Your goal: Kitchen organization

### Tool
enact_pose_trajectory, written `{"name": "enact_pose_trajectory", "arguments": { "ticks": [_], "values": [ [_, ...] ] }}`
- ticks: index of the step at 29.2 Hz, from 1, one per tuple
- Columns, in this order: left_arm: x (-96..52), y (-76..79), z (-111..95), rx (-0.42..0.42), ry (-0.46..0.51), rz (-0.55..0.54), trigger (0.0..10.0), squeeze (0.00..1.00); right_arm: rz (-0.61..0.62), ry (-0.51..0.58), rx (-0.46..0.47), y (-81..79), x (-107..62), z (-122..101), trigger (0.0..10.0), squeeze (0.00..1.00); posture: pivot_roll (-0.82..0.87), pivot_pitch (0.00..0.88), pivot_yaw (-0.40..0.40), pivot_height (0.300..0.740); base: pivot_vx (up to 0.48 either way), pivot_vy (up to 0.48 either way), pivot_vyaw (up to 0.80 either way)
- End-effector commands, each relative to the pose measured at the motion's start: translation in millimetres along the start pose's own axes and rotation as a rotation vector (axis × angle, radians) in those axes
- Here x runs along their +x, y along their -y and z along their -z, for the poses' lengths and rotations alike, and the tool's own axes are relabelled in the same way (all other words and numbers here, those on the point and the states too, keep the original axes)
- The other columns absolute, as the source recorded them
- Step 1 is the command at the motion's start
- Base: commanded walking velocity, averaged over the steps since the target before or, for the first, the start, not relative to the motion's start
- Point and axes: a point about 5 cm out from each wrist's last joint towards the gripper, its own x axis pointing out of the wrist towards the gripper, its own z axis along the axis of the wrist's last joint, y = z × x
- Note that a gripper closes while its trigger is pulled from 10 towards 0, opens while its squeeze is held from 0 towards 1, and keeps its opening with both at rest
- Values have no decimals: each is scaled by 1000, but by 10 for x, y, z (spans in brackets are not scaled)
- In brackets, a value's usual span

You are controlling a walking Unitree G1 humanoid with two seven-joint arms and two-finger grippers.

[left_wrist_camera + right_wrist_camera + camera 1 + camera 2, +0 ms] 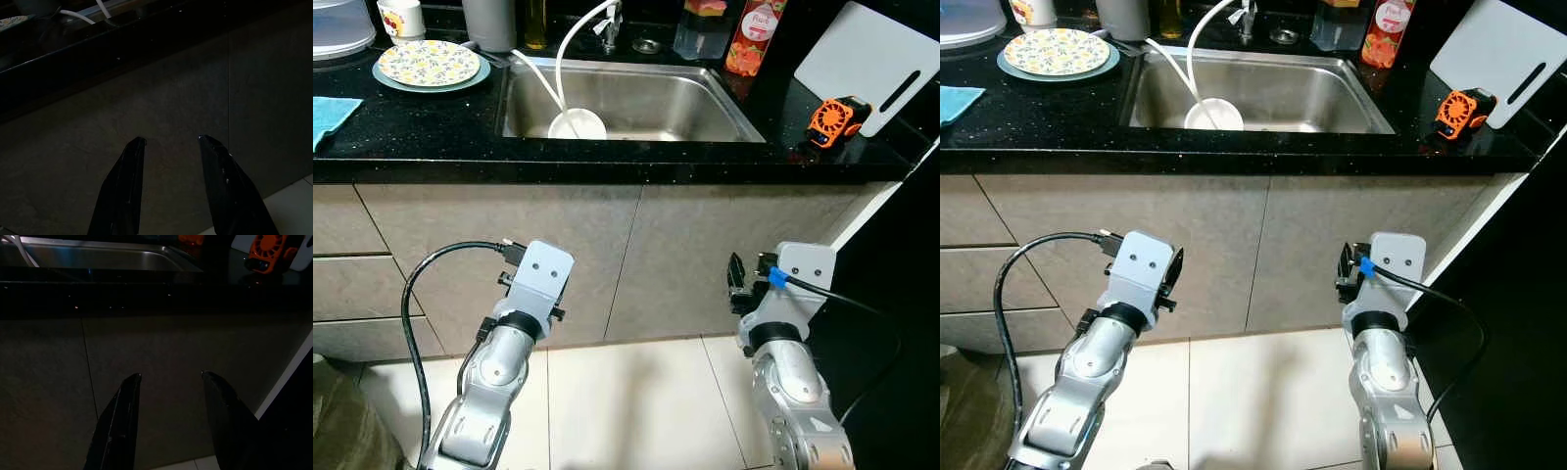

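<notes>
Status: my left gripper (168, 142) and right gripper (168, 377) parted, empty, low before the cabinet doors; floral plate (428, 63), orange tool (836, 119), white bowl (577, 124) in sink (724, 103) unsorted on the bench (411, 137); organizing apparently not begun.

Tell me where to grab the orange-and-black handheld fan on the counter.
Best guess: take the small orange-and-black handheld fan across its narrow body from above with the right pincer, now open and low before the cabinet front. The fan stands upright on the black speckled countertop against the white plastic cutting board, so a side approach looks blocked there.
</notes>
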Motion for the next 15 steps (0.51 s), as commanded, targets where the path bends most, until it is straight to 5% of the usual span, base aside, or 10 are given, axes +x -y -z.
{"name": "enact_pose_trajectory", "arguments": {
  "ticks": [1,15],
  "values": [
    [6,3,21,1,-11,9,10000,0,16,-10,-13,40,-5,30,10000,0,181,62,-78,740,0,0,0],
    [3,5,16,-5,-12,15,10000,0,25,-14,-4,63,-20,37,10000,0,173,70,-76,740,0,0,0]
  ]
}}
